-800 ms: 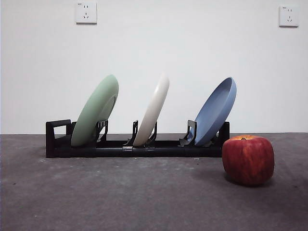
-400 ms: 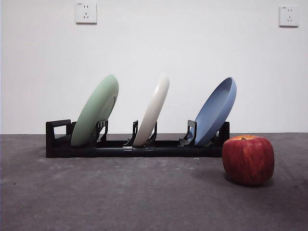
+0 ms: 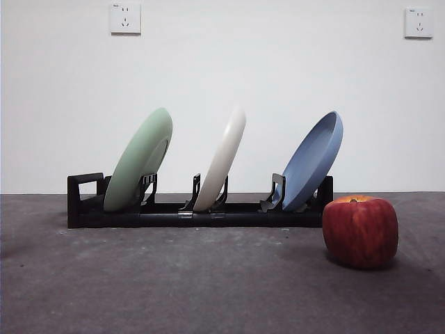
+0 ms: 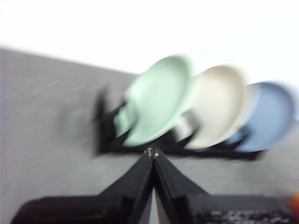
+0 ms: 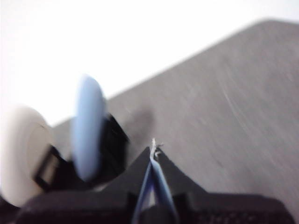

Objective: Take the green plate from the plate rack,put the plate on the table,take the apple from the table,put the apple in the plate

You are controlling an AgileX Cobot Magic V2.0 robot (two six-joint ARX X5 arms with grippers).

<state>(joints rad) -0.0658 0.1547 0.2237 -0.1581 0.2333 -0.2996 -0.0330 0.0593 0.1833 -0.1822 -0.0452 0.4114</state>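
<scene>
Meanwhile nothing on the table (image 3: 208, 285) has moved: the green plate (image 4: 159, 100) sits in the plate rack (image 3: 82, 202) ahead of the left gripper (image 4: 153, 153), jaws pressed together, and the right gripper (image 5: 153, 151), likewise closed, holds nothing, so every step remains undone.

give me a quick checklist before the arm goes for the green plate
1. green plate seated in the plate rack, leaning at the loop end: ok
2. Nothing touching it; the cream plate stands apart in the next slot: ok
3. left pincer faces the green plate but is shut, must open first: not ok
4. right pincer shut, holding nothing, near the blue plate: ok
5. Bare table in front of the rack for setting the plate: ok
6. apple upright on the table, apart from the rack: ok
</scene>
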